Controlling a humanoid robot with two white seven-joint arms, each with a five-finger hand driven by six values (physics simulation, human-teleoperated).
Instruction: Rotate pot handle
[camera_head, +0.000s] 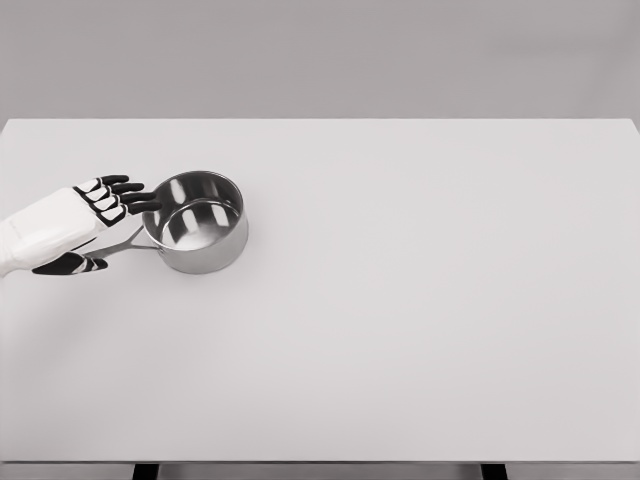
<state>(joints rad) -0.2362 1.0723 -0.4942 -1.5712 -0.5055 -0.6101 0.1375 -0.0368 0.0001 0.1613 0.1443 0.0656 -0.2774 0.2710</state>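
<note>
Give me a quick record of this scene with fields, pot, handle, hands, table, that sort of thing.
pot: shiny steel saucepan, upright, looks empty, on the left part of the table
handle: thin metal handle, points left and slightly toward the robot
left robot hand: around the handle, fingers extended toward the pot rim, thumb below the handle; firm grip cannot be told
right robot hand: not in view
table: plain white surface
task state: hand at the handle, ready to turn it
</note>
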